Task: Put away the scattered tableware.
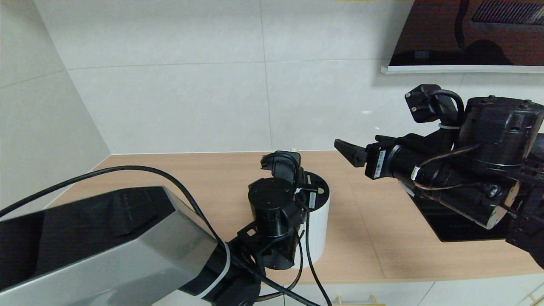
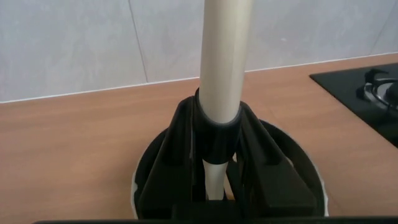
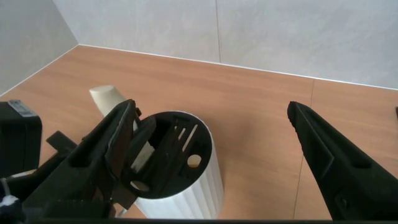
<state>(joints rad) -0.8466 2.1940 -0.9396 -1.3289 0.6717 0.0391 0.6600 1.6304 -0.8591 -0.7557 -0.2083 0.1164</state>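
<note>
A white cylindrical utensil holder with a black slotted top stands on the wooden counter. My left gripper is directly above it, shut on the cream handle of a utensil that stands upright, its lower end going down into the holder; that end is hidden. The left gripper's fingers clamp a dark collar on the handle. My right gripper hangs open in the air to the holder's right, with nothing in it. In the right wrist view, my right gripper frames the holder and the cream handle.
A black cooktop lies in the counter at the right, also in the left wrist view. A dark range hood hangs at the upper right. Tiled walls close off the back and left. Bare counter surrounds the holder.
</note>
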